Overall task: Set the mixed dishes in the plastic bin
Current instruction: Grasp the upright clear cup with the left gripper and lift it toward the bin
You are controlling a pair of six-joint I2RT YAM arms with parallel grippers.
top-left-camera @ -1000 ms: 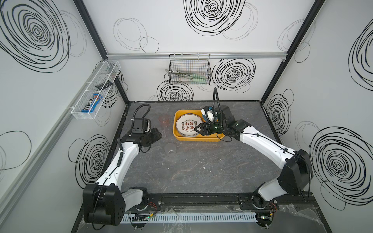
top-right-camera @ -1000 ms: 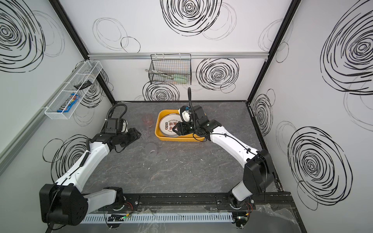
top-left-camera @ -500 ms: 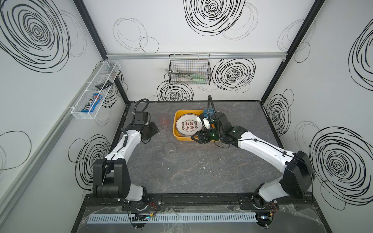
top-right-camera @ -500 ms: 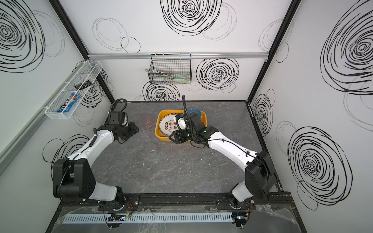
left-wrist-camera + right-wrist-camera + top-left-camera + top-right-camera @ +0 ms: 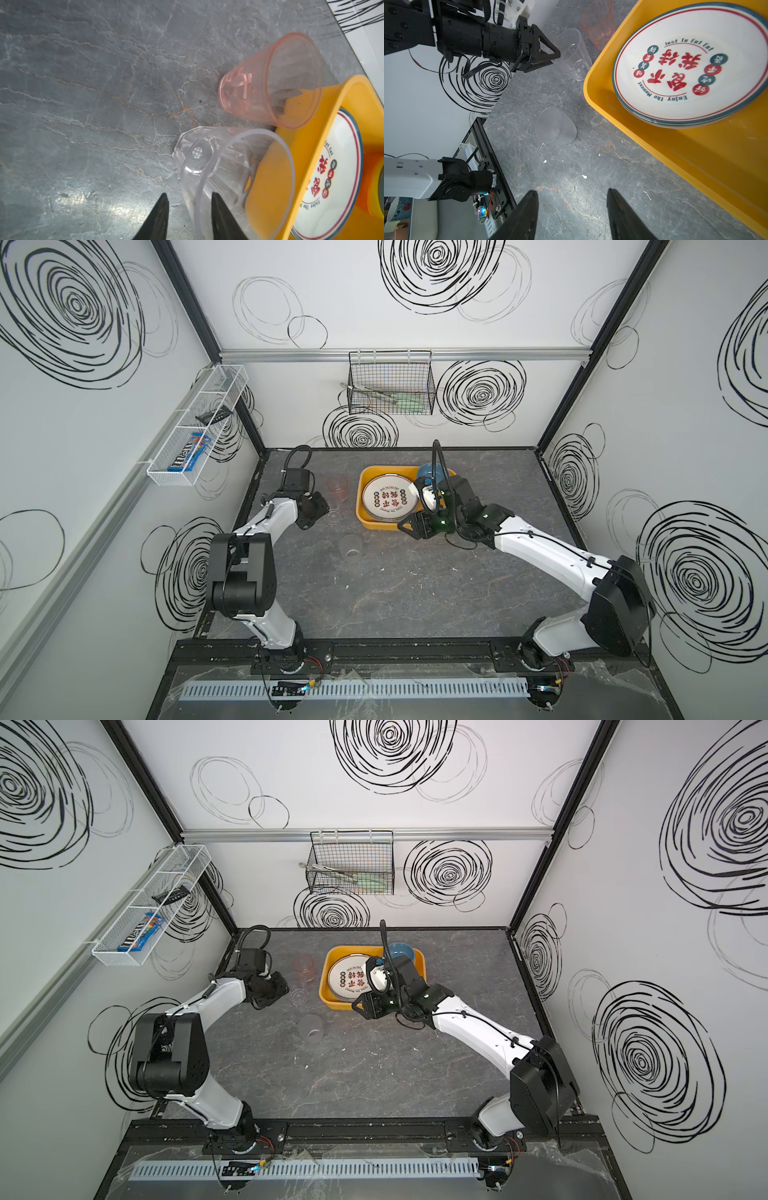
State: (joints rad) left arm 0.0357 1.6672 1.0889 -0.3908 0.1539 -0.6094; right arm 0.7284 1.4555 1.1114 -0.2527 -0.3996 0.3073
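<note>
The yellow-orange plastic bin (image 5: pixel 362 493) (image 5: pixel 326 973) holds stacked white plates (image 5: pixel 388 502) (image 5: pixel 685 62) with red characters and a blue bowl (image 5: pixel 430 470). Left of the bin stand a pinkish cup (image 5: pixel 337 485) (image 5: pixel 270 83) and a clear cup (image 5: pixel 299 994) (image 5: pixel 218 166). A frosted cup (image 5: pixel 351 548) (image 5: pixel 555 126) lies nearer the front. My left gripper (image 5: pixel 188 195) (image 5: pixel 326 510) straddles the clear cup's rim, one finger inside and one outside, with a gap still showing. My right gripper (image 5: pixel 573 193) (image 5: pixel 403 526) hangs open and empty above the table at the bin's front edge.
A black wire basket (image 5: pixel 390 383) hangs on the back wall and a white mesh rack (image 5: pixel 195 427) on the left wall. White crumbs (image 5: pixel 584 176) dot the grey table (image 5: pixel 415 593). An orange bowl (image 5: pixel 374 187) shows in the bin beyond the plates.
My left gripper has swung back to the clear cup and its jaws have narrowed around the rim. My right gripper has shifted slightly toward the front.
</note>
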